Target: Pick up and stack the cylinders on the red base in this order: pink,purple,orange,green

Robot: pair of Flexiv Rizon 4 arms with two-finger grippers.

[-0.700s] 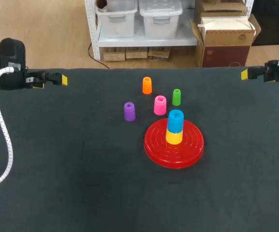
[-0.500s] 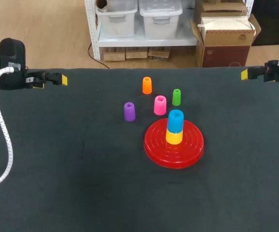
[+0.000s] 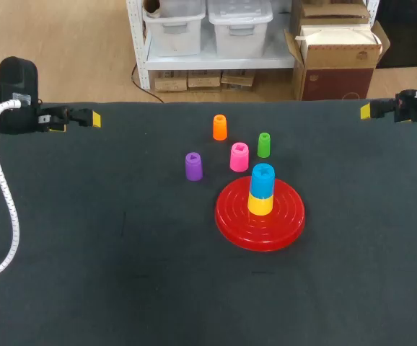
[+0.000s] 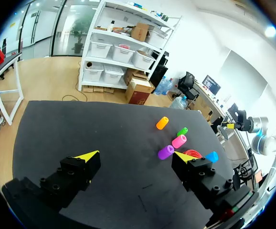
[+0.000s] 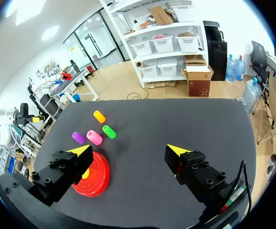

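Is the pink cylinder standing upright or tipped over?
Upright: the pink cylinder stands on the table, its holed top facing up.

left end effector (image 4: pixel 134 155): spread wide, empty | right end effector (image 5: pixel 129 149): likewise (both arms held far out sideways)

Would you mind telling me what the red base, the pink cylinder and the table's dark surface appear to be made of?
The red base looks like glossy moulded plastic: it shows highlights and concentric ridges. The pink cylinder seems plastic too, evenly coloured. The table's dark surface looks like matte cloth or felt, without reflections.
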